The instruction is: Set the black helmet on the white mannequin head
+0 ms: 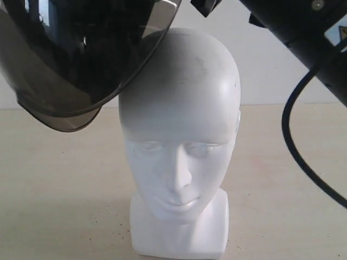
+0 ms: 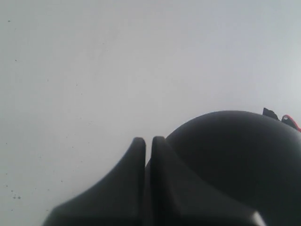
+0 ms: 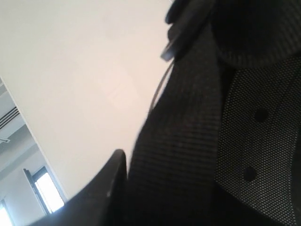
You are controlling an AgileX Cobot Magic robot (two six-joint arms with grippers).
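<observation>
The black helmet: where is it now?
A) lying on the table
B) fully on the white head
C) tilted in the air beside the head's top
C: the helmet hangs tilted, up beside the crown of the head, whose top is bare, and well clear of the table.

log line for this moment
helmet: aloft, tilted, not yet on | head: upright, bare | left hand: shut, beside helmet | right hand: gripping helmet lining

Matte black helmet (image 1: 65, 49) with smoky brown-grey visor (image 1: 70, 116) at ten o'clock; white mannequin head (image 1: 179, 146), faint grey scuffs, centre; beige table (image 1: 54, 189).
</observation>
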